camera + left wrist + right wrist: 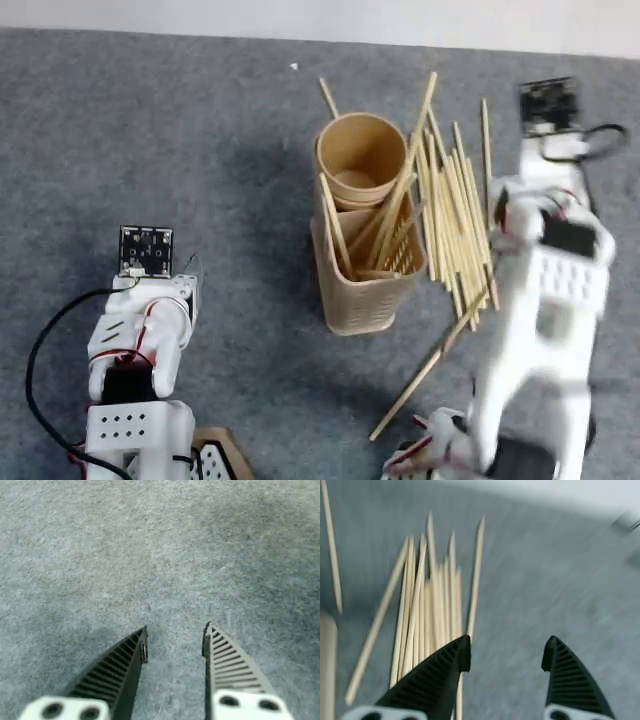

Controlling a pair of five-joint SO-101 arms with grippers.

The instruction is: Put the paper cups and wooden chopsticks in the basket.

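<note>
Above chopsticks, seemingly, right pincer spread.

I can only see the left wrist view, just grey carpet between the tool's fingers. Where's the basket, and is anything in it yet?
Observer: The basket stands mid-table in the high view, with stacked paper cups sitting in it.
Operator: Any chopsticks in there?
Observer: Several chopsticks lean inside it, but a loose pile lies on the table beside the basket.
Operator: Where's the right tool?
Observer: The right tool hangs open over the edge of that pile, holding nothing.
</note>
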